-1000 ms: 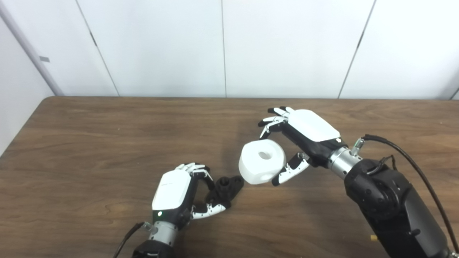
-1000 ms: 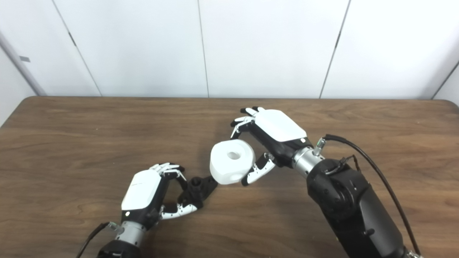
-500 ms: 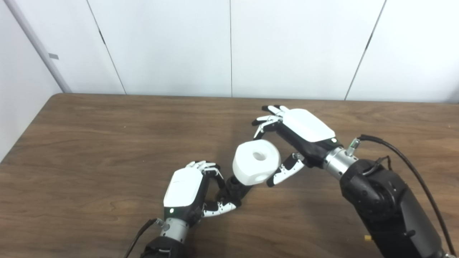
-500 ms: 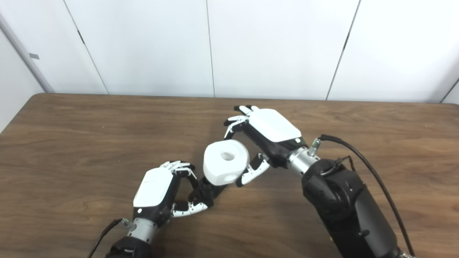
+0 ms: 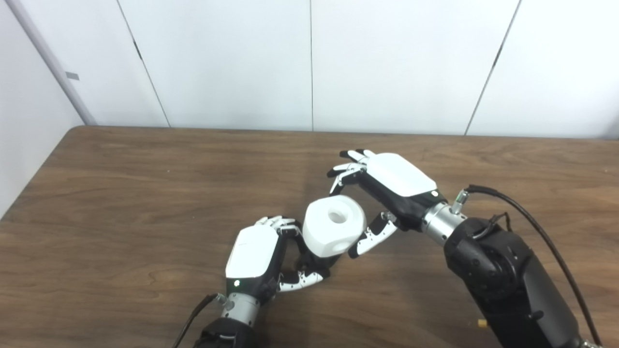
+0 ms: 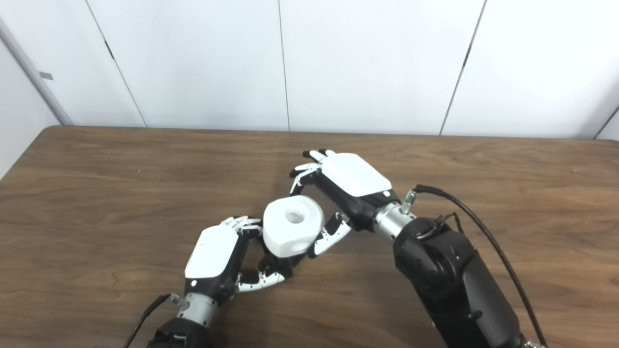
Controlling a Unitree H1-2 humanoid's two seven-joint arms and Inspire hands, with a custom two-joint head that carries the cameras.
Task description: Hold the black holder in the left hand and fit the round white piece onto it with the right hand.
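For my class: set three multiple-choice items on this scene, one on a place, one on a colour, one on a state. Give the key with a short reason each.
1. Where is the round white piece?
A. Over the black holder
B. At the table's far edge
C. Lying flat on the wooden table, far from both hands

2. What colour is the holder?
A. Red
B. Black
C. Yellow

3. What is the right hand doing?
A. Resting flat and empty
B. Holding the white piece
C. Gripping a cable

Key: 1 A, it covers the holder held in the left hand; 2 B, dark part between the fingers; 3 B, fingers and thumb flank the piece.
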